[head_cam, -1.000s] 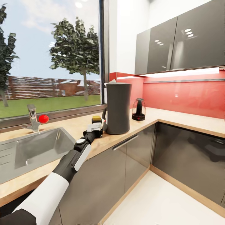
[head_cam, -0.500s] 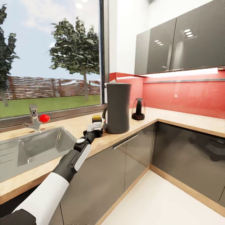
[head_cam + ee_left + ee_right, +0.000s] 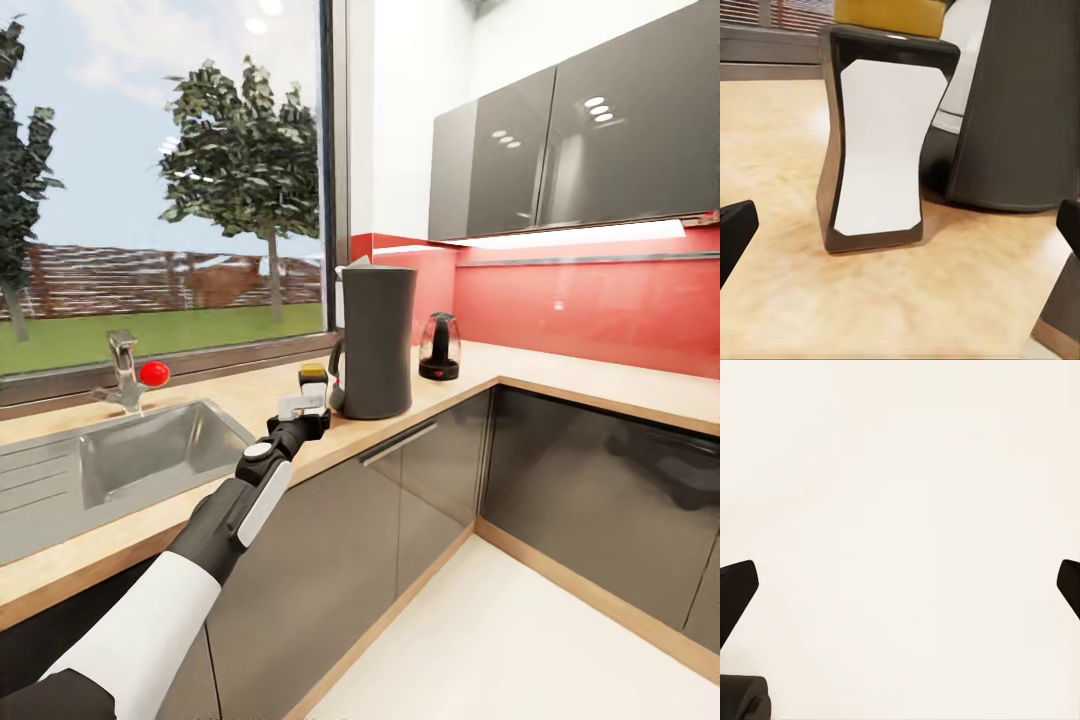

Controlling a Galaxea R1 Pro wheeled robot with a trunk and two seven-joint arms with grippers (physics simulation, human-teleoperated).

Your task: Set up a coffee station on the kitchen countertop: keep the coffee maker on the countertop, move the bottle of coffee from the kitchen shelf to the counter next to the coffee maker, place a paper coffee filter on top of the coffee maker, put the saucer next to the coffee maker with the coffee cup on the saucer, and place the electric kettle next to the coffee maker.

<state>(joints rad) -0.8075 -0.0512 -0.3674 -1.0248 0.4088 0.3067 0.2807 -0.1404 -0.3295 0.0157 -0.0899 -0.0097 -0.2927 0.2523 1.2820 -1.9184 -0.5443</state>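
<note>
— Where was the bottle of coffee [image 3: 881, 142] at that point?

— It stood upright on the table [image 3: 480, 372], just beside the coffee maker [image 3: 376, 340], on the side toward the sink [image 3: 150, 460]. From my left wrist I saw its white label facing me, the yellow cap on top, and the base flat on the wood grain.

— And your left claw [image 3: 303, 412]?

— It was spread wide. Both fingertips [image 3: 733, 229] sat far out to either side of the bottle, touching nothing.

— The right claw [image 3: 900, 592]?

— Also wide apart and holding nothing, with a plain pale surface in front of it.

— What else was on the table?

— The electric kettle [image 3: 439, 347] stood past the coffee maker, toward the corner under the dark wall cabinets [image 3: 560, 140]. A pale paper edge showed behind the coffee maker's top; I couldn't tell exactly what it was.
</note>
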